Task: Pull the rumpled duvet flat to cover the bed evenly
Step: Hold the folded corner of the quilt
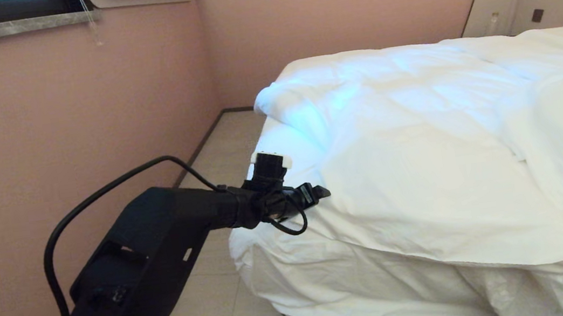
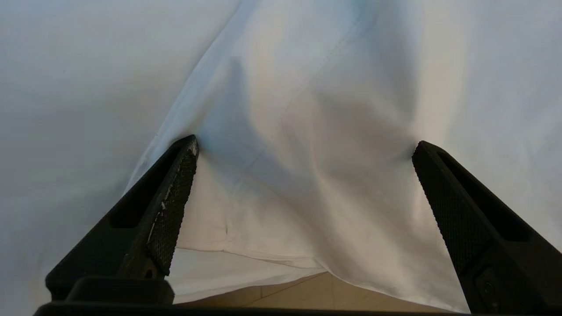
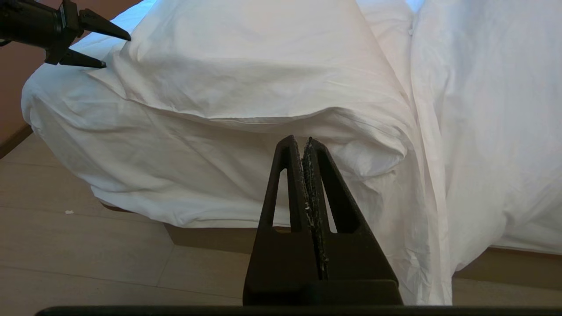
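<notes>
Up at the foot corner of the bed (image 1: 302,313) nearest the pink wall (image 1: 65,126), my left hand (image 1: 319,194) reached in from the side with its fingers (image 2: 175,188) spread wide apart, clamped on nothing. From my head I saw only the arm and the hand's dark tip against the white duvet (image 1: 423,161), which lay heaped and creased across the bed, its near edge hanging over the foot and a fold bunched along the wall side. My left wrist view told more: both fingertips pressed into the duvet's cloth, a soft ridge of it standing between them, and a strip of the pale floor (image 2: 307,294) showing under the hanging hem. My right hand (image 3: 306,145) did not show from my head at all; its own wrist view had it low before the foot of the bed, fingers pressed together, holding nothing, apart from the duvet. That same view caught my left hand from the side, tips at the corner.
</notes>
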### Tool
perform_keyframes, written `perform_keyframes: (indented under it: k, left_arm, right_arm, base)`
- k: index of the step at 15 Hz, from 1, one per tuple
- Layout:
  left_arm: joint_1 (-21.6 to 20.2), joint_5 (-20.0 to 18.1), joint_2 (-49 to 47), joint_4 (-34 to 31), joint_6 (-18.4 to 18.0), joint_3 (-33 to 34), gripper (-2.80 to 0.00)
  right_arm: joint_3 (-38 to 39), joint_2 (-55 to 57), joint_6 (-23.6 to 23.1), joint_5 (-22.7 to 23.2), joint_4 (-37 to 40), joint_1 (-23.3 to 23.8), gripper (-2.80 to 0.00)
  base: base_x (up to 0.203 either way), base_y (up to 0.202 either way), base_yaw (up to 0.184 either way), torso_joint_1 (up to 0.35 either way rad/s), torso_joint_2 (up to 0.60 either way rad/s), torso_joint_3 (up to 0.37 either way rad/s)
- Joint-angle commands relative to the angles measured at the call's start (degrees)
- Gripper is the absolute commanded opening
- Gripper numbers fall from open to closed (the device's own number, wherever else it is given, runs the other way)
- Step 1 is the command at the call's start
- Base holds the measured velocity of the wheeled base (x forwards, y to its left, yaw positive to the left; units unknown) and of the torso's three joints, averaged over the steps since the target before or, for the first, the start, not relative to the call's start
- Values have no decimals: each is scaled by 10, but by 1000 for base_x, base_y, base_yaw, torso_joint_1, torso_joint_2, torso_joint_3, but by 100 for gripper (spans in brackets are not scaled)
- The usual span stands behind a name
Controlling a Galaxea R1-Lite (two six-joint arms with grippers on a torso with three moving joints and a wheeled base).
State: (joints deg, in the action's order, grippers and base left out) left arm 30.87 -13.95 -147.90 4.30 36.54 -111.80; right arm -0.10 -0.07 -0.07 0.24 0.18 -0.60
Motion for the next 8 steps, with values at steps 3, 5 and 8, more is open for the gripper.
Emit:
perform_keyframes:
  k: [3, 5, 8]
  left_arm:
    - [6, 0, -17, -4, -32, 1, 0]
    - [6, 0, -18, -1, -43, 1, 0]
    - [5, 4, -14, 1, -95, 2, 0]
  right_arm:
    - [0, 1, 0, 0, 0, 0, -280]
    - [0, 1, 0, 0, 0, 0, -280]
    - [0, 1, 0, 0, 0, 0, -280]
  base:
    - [0, 0, 0, 0, 0, 0]
    - [0, 0, 0, 0, 0, 0]
    - [0, 0, 0, 0, 0, 0]
